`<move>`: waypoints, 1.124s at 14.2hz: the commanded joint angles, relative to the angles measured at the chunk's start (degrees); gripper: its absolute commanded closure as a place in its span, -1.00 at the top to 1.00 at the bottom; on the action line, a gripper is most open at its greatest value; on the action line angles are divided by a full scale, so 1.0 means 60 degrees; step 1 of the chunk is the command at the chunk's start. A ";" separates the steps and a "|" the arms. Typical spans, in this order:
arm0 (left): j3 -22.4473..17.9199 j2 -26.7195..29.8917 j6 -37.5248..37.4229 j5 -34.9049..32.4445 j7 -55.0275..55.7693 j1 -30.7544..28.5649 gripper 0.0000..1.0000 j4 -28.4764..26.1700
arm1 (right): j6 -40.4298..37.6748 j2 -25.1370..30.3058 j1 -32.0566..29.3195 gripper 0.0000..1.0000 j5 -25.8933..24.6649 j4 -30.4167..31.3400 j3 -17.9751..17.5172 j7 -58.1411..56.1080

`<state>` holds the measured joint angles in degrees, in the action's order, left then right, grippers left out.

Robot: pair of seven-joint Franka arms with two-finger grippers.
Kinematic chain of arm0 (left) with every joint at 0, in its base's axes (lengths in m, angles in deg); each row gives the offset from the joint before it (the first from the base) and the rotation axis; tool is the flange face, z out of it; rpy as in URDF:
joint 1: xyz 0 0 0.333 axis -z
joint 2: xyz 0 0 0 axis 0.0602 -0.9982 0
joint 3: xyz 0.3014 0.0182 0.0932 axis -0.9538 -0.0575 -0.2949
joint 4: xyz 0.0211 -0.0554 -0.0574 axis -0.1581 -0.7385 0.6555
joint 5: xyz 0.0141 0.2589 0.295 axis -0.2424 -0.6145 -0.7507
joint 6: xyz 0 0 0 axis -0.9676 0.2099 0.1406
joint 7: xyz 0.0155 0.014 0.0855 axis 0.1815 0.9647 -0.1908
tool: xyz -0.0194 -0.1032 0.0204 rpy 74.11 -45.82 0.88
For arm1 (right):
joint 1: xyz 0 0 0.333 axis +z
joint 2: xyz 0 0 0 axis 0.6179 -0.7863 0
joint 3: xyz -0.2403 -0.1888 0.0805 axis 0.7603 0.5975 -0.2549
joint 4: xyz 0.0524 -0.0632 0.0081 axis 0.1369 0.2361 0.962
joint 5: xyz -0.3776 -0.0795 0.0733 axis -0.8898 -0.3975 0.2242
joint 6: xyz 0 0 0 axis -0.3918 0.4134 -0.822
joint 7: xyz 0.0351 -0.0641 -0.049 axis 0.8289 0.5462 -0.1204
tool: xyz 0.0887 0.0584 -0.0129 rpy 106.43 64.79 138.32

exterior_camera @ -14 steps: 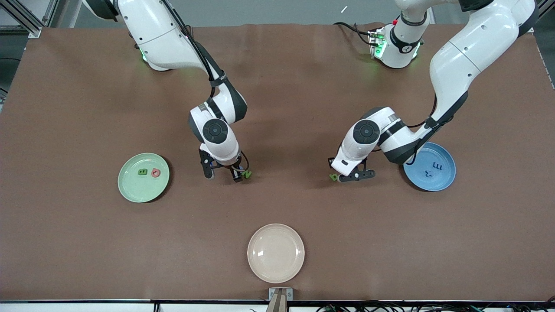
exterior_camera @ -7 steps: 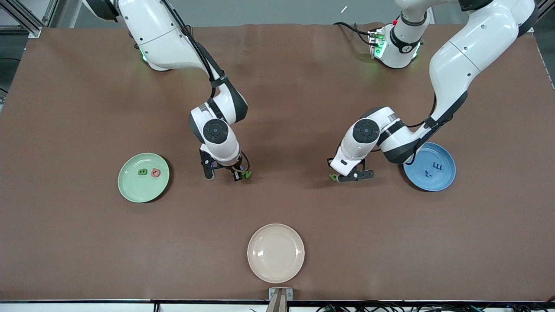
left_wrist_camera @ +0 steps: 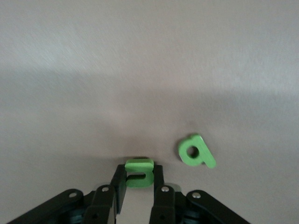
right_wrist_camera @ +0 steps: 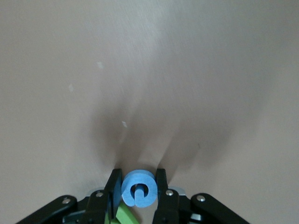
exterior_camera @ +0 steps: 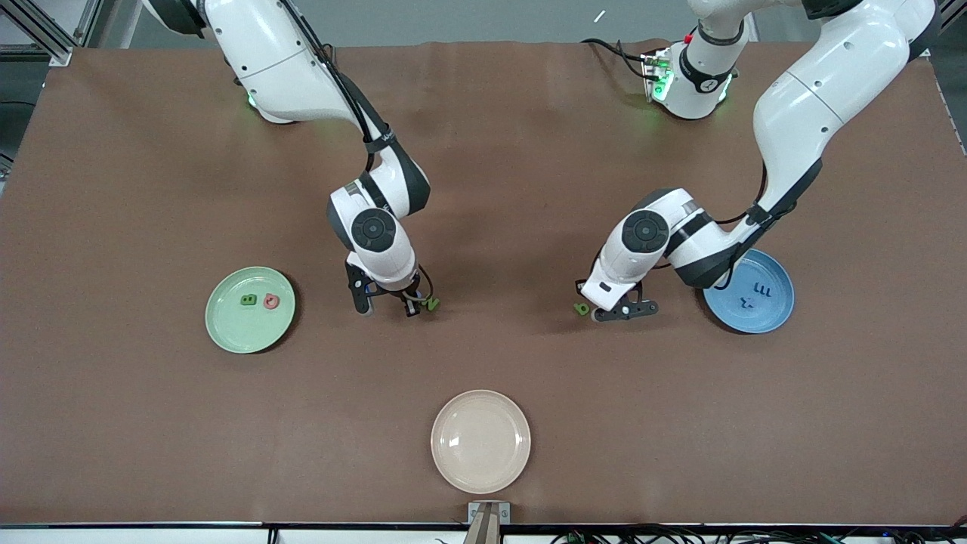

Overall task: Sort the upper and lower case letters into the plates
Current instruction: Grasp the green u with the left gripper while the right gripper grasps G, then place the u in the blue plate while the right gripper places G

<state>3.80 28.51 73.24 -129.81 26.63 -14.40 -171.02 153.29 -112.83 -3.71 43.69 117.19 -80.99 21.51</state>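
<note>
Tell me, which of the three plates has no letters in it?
The cream-white plate, nearest the front camera, holds nothing. The pale green plate has a green and a red letter; the blue plate has dark blue ones.

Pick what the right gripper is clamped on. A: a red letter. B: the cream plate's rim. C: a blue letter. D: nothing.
C: in the right wrist view the right gripper has both fingers pressed against a curled blue letter.
</note>
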 commanded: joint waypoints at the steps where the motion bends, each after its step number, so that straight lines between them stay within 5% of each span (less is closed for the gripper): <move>1: 0.0479 0.0563 -0.0362 0.0012 -0.0486 -0.0653 -0.69 -0.0130 | -0.0702 0.0712 -0.0949 -1.00 -0.0012 0.0126 -0.0124 -0.1489; 8: 0.2340 0.0564 -0.1914 0.0012 -0.3486 -0.4196 -0.69 -0.0671 | -0.3137 0.1959 -0.3014 -0.99 0.0559 0.0155 -0.0080 -0.6601; 16: 0.2723 0.0637 -0.2209 -0.0411 -0.6258 -0.6719 -0.69 -0.1594 | -0.2846 0.1813 -0.4993 -0.98 0.0486 0.0331 -0.0051 -1.0442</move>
<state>19.05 30.76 60.46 -130.45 -9.14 -52.53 -178.60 134.91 -102.46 -31.98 46.17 118.02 -80.41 -37.57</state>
